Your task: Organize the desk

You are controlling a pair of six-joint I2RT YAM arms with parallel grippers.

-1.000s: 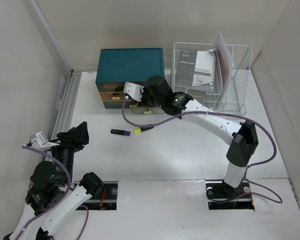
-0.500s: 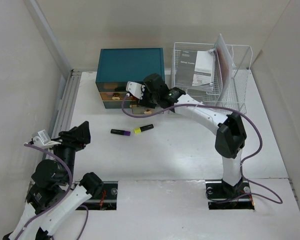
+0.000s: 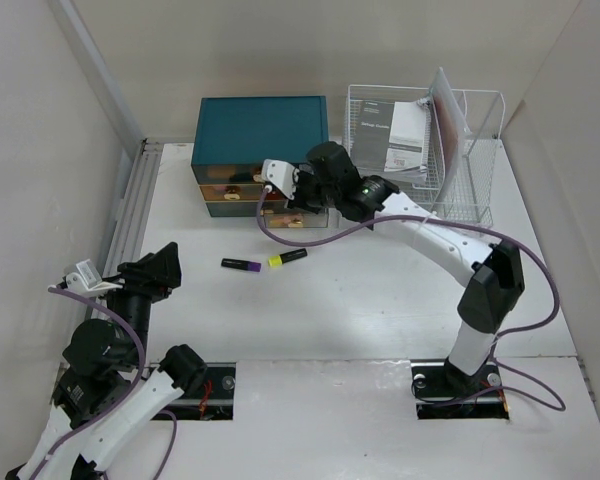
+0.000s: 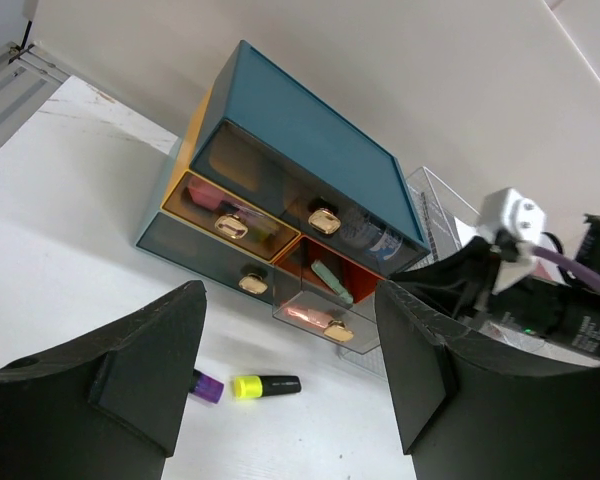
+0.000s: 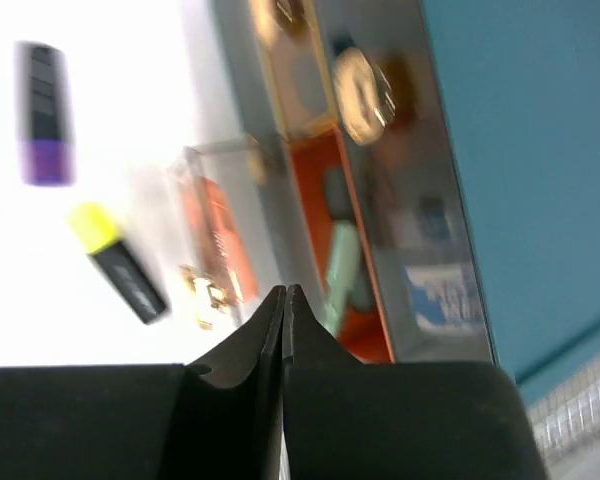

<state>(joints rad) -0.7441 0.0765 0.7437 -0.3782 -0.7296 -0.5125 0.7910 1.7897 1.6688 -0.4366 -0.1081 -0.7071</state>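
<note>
The white bench fills the top view, with a teal box and a wire rack at its far edge. The left gripper hangs open and empty at the bench's left. From above the wrist hides the right gripper; its own camera shows it closed on nothing, near a pulled-out drawer. A purple marker and a yellow marker lie before the box.

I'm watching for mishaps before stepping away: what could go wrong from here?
The shut, empty right pincer hangs close to the pulled-out drawer; a low move might bump it crooked or shift the teal drawer box. The yellow highlighter and purple highlighter lie loose just in front; a sweep could scatter them.
</note>
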